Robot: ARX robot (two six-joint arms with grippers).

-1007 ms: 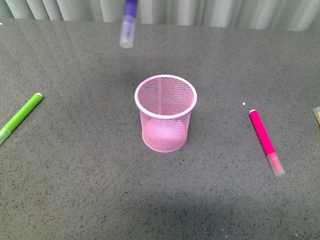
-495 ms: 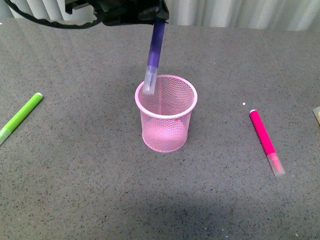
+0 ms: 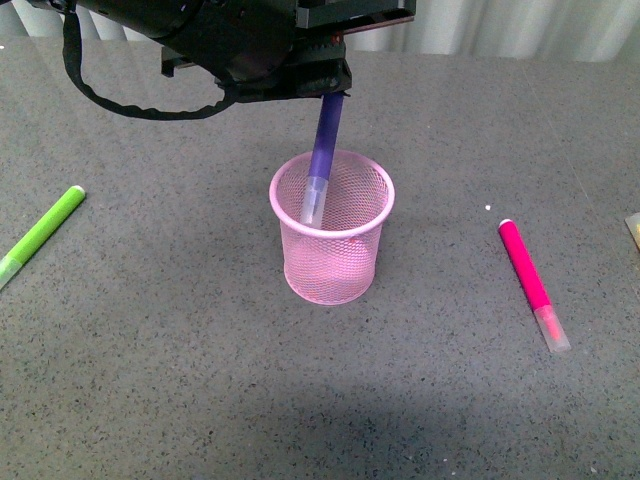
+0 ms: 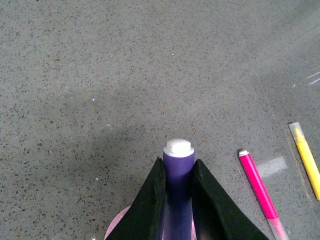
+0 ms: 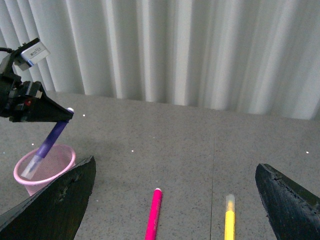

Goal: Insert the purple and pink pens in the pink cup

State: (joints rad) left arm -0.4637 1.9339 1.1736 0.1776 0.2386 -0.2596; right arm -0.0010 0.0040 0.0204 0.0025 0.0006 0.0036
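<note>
Two left jaws are clamped on your purple pen (image 3: 326,140) near its white end, holding it tilted, cap down. Just below those jaws, the pen's clear cap sits inside the cup (image 3: 331,262), under the rim. Your pink pen (image 3: 527,268) lies flat on the tabletop (image 3: 200,380), well to the right of them. Your right jaws stand wide apart, up off the tabletop.

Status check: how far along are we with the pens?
Done: no pen stands free in the pink cup. In hand: left jaws shut on the purple pen, its cap end below the rim. Left: release it, then fetch the pink pen lying on the table; right jaws open, empty.
</note>
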